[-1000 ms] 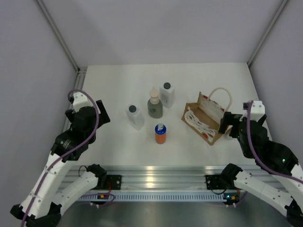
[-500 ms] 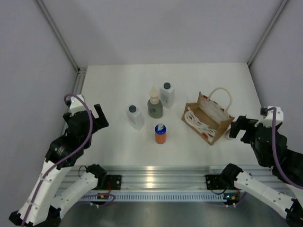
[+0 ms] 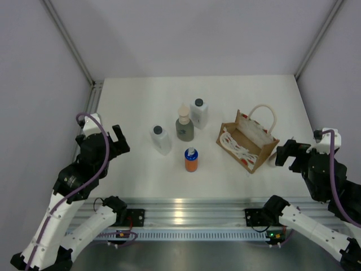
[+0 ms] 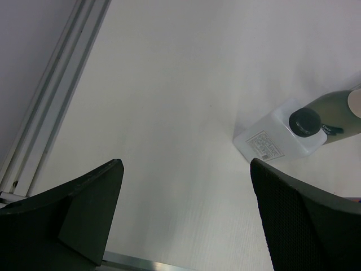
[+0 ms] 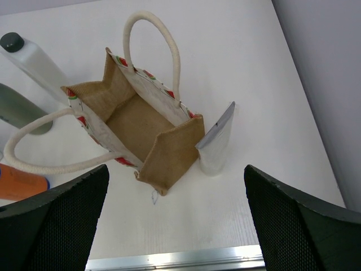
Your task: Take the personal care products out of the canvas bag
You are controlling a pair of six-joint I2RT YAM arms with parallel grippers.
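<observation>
The canvas bag (image 3: 246, 141) stands open at the right, tan with cream rope handles; in the right wrist view (image 5: 135, 121) its inside shows empty. Left of it stand the personal care products: a white bottle (image 3: 161, 139), a grey-green pump bottle (image 3: 184, 125), a second white bottle (image 3: 198, 113) and a short orange bottle (image 3: 191, 160). My right gripper (image 3: 286, 153) (image 5: 176, 169) is open and empty, just right of the bag. My left gripper (image 3: 120, 139) (image 4: 186, 164) is open and empty, left of the bottles; its view shows the near white bottle (image 4: 285, 135).
A silver-white tube (image 5: 217, 144) stands against the bag's near right corner. A metal rail (image 3: 186, 217) runs along the table's front edge and another (image 4: 51, 107) along its left edge. Grey walls close in the sides and back.
My right gripper has drawn back from the bag's right side toward the near right. My left arm has pulled back a little toward the near left. The bottles and bag have not moved.
</observation>
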